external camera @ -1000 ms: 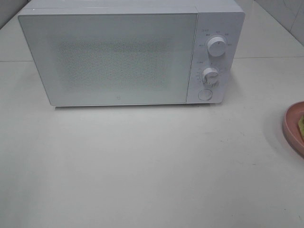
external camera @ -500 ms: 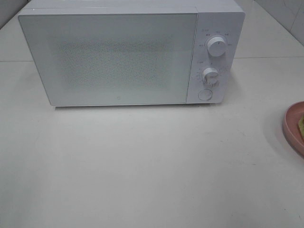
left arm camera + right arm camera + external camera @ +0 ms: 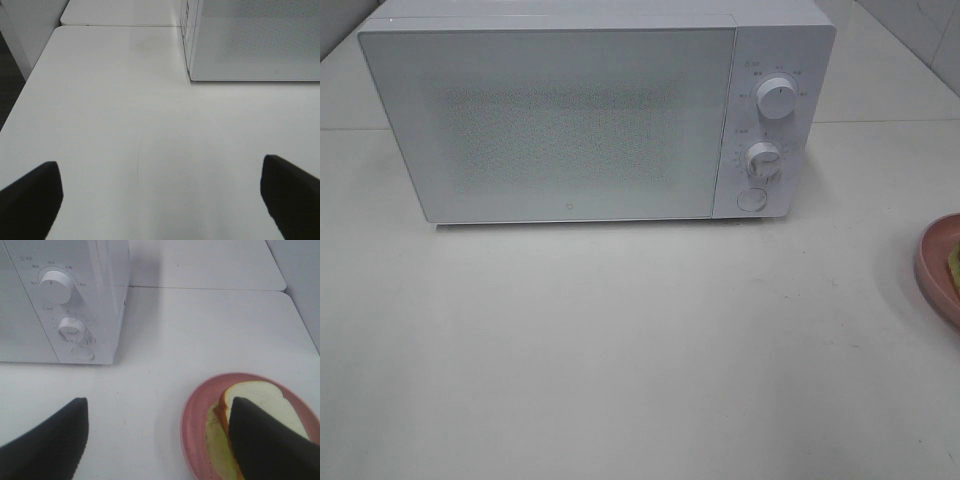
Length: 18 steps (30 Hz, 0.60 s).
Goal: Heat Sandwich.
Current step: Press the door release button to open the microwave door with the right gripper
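One white, box-shaped microwave (image 3: 590, 115) stands on the smooth, pale counter (image 3: 620, 350). Its door (image 3: 560, 120) is shut, the flat front speckled with fine dots. Two round white dials, the upper knob (image 3: 776, 101) and the lower knob (image 3: 761, 160), sit one above the other on its right panel, with one round button (image 3: 751, 199) beneath them.

One round pink plate (image 3: 187, 425) with a raised rim lies on the counter, right of the microwave and well apart from it. On it rests the one sandwich (image 3: 260, 400), soft white bread over a thin yellowish-green layer.

Both sets of fingers are dark and tapered. The left end effector (image 3: 161, 197) is spread wide over bare counter. The right end effector (image 3: 157, 440) is also spread wide and holds nothing. One of its fingers hides part of the sandwich, and whether they touch I cannot tell.
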Motion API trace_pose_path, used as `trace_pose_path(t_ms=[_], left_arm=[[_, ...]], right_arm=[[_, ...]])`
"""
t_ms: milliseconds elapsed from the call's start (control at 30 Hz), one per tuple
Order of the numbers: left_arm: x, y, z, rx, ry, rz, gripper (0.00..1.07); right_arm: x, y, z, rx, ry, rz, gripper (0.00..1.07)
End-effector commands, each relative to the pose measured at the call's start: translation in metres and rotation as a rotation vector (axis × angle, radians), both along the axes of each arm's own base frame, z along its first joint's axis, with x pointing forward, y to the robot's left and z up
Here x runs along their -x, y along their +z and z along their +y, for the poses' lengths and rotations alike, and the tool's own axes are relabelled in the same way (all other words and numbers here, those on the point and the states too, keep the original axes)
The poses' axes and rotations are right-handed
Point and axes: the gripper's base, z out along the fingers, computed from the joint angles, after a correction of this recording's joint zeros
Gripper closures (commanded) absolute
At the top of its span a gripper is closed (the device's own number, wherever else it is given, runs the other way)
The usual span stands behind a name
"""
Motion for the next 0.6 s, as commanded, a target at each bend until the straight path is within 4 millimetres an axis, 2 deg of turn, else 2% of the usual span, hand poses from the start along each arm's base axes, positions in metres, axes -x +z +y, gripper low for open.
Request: trace_pose_path(t_ms=[33,600], left_arm=[[0.004,0.0,-0.001,0.004,-0.004,-0.034,0.05],[0.004,0.0,-0.001,0.004,-0.004,-0.034,0.05]], right_arm=[[-0.014,0.001,0.002,0.001,0.013,-0.039,0.31],[-0.071,-0.021,0.008,-0.012,0.044,-0.106,0.31]])
